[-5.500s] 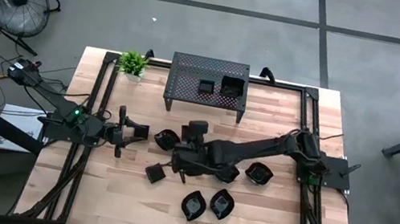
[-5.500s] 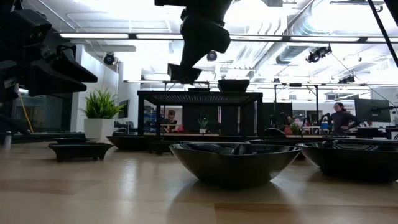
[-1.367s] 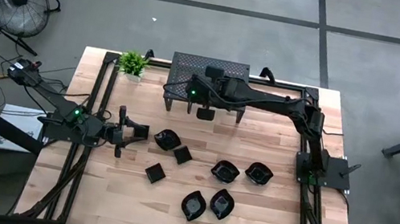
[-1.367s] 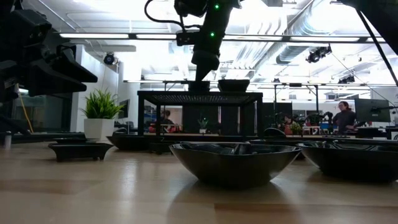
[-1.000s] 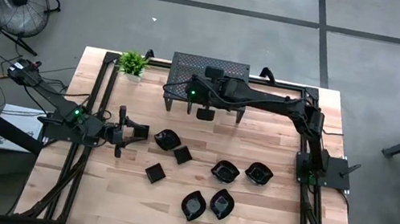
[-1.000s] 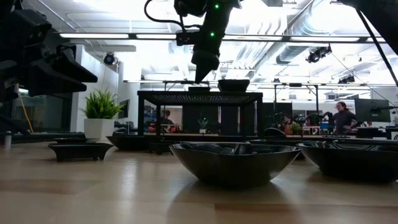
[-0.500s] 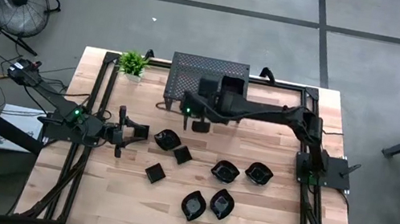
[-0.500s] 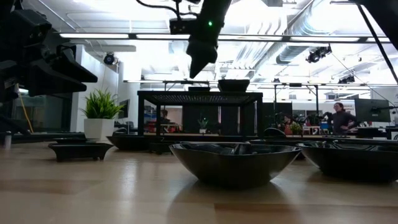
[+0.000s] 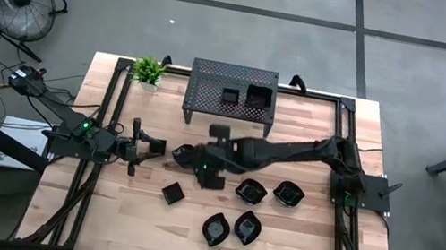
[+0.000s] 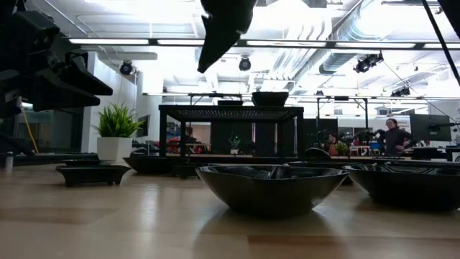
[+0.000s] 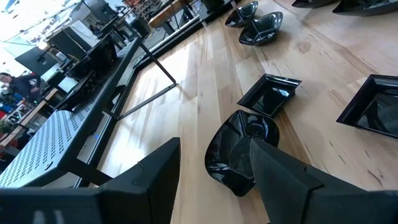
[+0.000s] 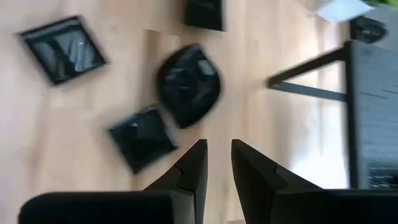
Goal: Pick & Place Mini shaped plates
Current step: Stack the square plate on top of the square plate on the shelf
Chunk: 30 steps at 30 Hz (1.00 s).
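From above, you have eight mini shaped plates loose on the pale wooden table [image 9: 293, 246]: a roundish glossy black dish [image 9: 185, 154] beside the right gripper [image 9: 205, 175], a small square black dish [image 9: 172, 193] nearer the front, and leaf-shaped and roundish ones [image 9: 243, 227] to the right. The black perforated metal stand [image 9: 231, 96] at the back carries two square dishes [image 9: 259, 96] on top. The left gripper [image 9: 152, 149] waits at the table's left side.

At table level, the nearest glossy black bowl-like dish [image 10: 271, 188] looks thin-walled and hard; expect it to be light, slick and chippable.

In the left wrist view, that arm's fingers [image 11: 283, 180] stand apart, empty, pointing at the roundish dish [image 11: 244, 148] and a square one [image 11: 270, 96].

In the right wrist view, your right fingers [image 12: 186, 175] are nearly together, holding nothing, above the roundish dish [image 12: 188, 84] and a square dish [image 12: 142, 142]. Take any dish across its raised rim, one finger inside, one outside; the glazed curve will likely slip otherwise.
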Each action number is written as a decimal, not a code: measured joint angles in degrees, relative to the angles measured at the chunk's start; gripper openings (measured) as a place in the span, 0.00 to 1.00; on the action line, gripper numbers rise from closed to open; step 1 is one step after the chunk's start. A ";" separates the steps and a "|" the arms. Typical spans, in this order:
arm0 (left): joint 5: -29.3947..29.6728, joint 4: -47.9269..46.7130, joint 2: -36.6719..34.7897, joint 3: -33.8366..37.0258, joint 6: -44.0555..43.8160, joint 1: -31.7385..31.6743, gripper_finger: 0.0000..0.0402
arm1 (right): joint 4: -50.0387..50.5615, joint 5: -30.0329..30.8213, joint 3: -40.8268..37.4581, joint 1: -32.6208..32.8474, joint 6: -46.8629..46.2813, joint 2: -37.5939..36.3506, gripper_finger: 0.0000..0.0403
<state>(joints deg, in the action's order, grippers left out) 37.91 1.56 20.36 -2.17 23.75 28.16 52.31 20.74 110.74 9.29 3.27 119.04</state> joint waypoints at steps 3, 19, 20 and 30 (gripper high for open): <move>0.01 0.01 0.02 0.00 -0.01 -0.02 0.47 | -0.01 -0.54 0.04 2.07 -1.39 1.30 0.17; 0.02 -0.08 0.42 0.00 -0.02 -0.02 0.47 | -0.52 -3.10 -0.02 5.67 1.23 9.40 0.17; 0.02 -0.07 0.42 0.00 -0.02 -0.02 0.47 | -0.41 -3.09 -0.03 5.67 1.58 9.67 0.17; 0.02 -0.06 0.42 0.00 -0.02 -0.02 0.47 | -0.76 -3.43 0.00 5.82 3.71 12.44 0.17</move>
<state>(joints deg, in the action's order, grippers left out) 37.93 1.51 20.78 -2.17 23.73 28.14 51.55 17.30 110.74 15.11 6.98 131.48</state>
